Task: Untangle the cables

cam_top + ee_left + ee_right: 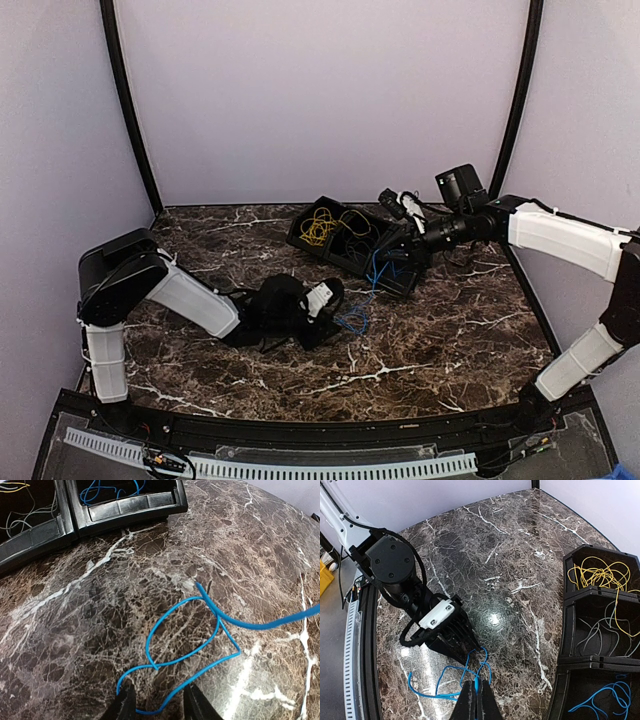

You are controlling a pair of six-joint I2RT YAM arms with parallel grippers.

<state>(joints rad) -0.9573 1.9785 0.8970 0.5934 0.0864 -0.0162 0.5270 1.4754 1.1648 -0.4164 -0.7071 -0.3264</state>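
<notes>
The blue cable (250,626) lies looped on the desk (450,340) near the black tray (130,507), one strand pinched in the closed right gripper (476,687). The left gripper (157,696) stands partly open astride a loop, nothing clamped. Drawing-out is judged in hand; next, a loop must be pinned and the strand pulled clear. Separate tray compartments hold a yellow cable (592,572), pale thin wires (595,630) and a blue coil (610,695).

Light: we see soft, even brightness | Glare: one white patch on the table (495,618) | Focus: sharp, edges bowed
</notes>
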